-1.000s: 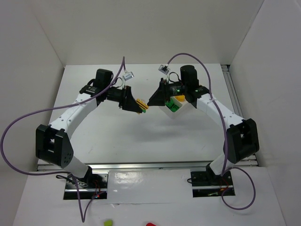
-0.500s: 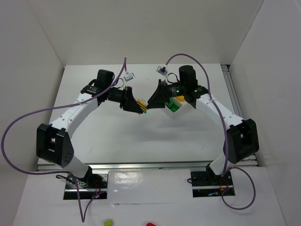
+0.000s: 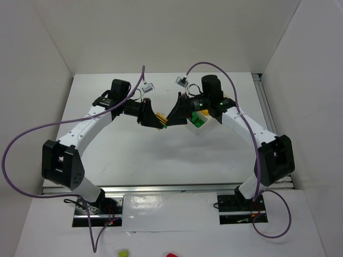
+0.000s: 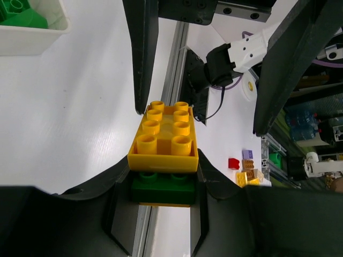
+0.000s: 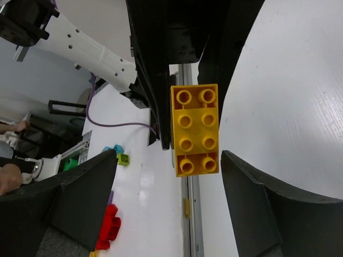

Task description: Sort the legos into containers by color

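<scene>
I am clenching my left gripper [image 4: 163, 172] on a stack of legos, a yellow brick [image 4: 163, 134] sitting on a green brick [image 4: 163, 188] with more yellow beneath, and holding it above the table [image 3: 161, 155] near the middle. My right gripper [image 5: 169, 155] is standing released, its jaws flanking the yellow brick's free end with a gap on each side. The white tray [image 4: 32, 40] is lying just right of the stack, under my right arm [image 3: 241, 120], and is holding green legos [image 4: 19, 13] and a yellow one.
</scene>
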You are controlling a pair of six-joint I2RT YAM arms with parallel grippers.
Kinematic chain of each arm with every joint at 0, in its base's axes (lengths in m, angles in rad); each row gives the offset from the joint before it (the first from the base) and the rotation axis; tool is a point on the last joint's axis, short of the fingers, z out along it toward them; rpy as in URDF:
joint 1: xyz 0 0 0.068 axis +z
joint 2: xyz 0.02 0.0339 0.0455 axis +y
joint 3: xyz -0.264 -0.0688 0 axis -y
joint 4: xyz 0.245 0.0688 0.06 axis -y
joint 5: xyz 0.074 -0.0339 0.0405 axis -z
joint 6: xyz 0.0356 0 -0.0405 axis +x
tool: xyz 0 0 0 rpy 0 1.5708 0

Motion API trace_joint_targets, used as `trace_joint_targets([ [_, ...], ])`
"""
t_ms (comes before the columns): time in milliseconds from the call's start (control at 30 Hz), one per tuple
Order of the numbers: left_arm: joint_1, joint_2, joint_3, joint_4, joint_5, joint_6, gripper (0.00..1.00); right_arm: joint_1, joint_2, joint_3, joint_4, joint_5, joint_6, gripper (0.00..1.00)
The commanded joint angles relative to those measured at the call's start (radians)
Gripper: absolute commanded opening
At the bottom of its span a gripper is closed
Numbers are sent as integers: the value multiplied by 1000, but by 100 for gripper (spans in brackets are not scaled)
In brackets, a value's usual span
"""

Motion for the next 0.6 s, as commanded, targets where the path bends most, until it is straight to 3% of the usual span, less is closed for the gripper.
trace_joint_targets([
  [0, -8, -30, 44, 21, 30, 41, 0, 27, 13, 54, -4, -17, -5, 85],
  [267, -27, -67, 34, 21, 40, 72, 0, 36, 42, 63, -4, 3, -5, 80],
  [567, -27, -76, 34, 12, 40, 81, 0, 36, 42, 63, -14, 5, -5, 50],
])
